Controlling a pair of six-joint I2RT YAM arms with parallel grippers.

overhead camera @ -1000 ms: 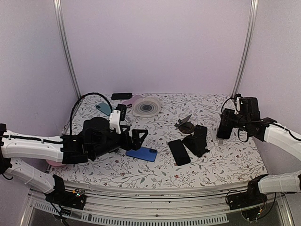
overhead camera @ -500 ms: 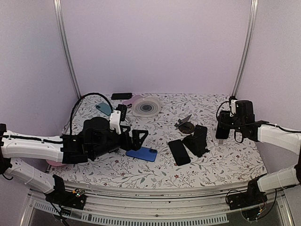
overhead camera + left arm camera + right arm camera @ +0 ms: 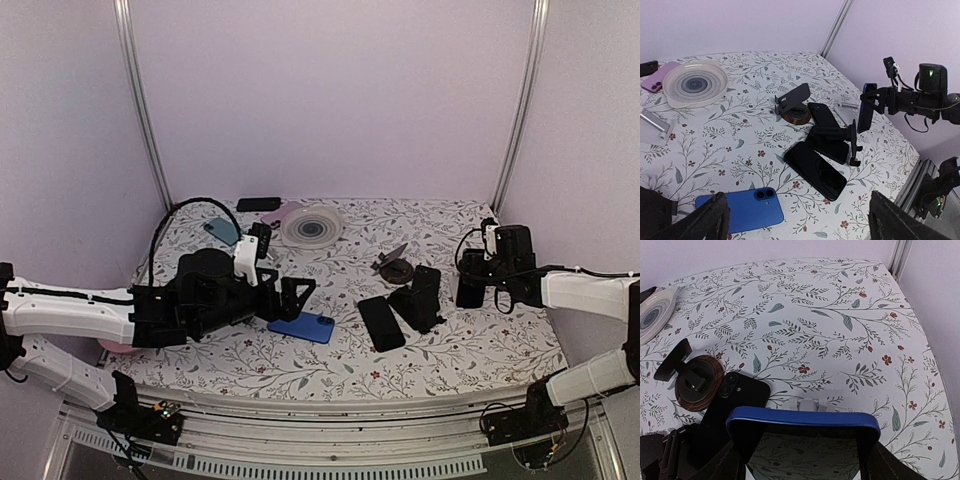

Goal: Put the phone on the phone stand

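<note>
Phone (image 3: 865, 114) up on edge in your right gripper (image 3: 802, 455), pinched firmly between both fingers, blue rim on top, out near the right side of the table (image 3: 470, 345). It's clear of the phone stand (image 3: 396, 268) with the round wooden base, which sits bare toward the middle. Between the two you've got a black stand (image 3: 428, 300) with a black phone (image 3: 824, 118) propped on it, or so it seems; the dark shapes run together there. A flat black phone (image 3: 381, 322) lies just in front. Your left gripper (image 3: 297, 292) is spread wide, grasping nothing, well above the blue phone (image 3: 302, 326) lying flat on the table.
</note>
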